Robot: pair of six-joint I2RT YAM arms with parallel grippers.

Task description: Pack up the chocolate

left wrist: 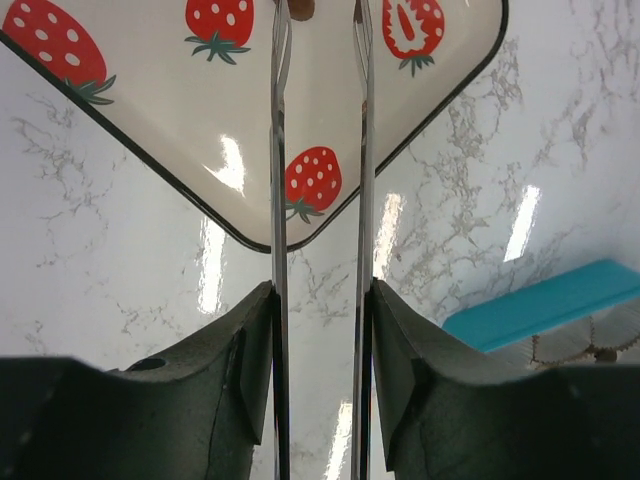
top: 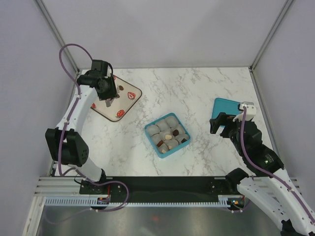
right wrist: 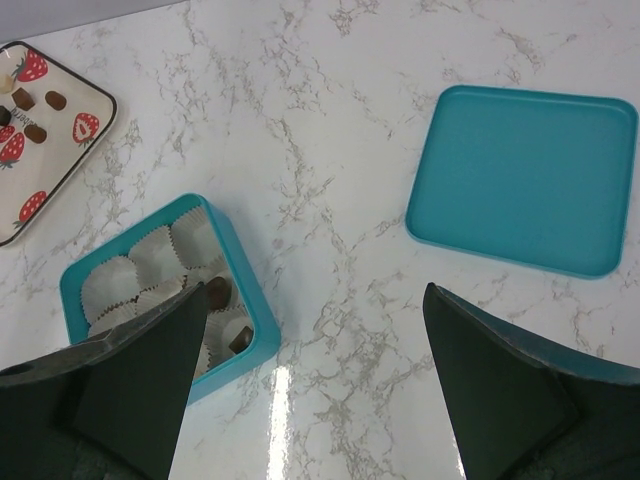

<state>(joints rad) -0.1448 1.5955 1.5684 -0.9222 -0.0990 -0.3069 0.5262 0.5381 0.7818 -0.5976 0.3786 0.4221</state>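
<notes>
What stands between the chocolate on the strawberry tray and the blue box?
Nothing visible: bare marble lies between the chocolate on the tray and the open box; the lid lies well aside.

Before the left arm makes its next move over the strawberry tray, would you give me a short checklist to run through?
1. Position: left claw above the tray: ok.
2. Grip: brown chocolate piece clamped: not ok, it sits beside one blade, jaws apart.
3. Room: empty paper cups in the box: ok.
4. Access: lid off, lying apart from the box: ok.
5. Other arm: right claw open, empty, away from the box: ok.
</notes>
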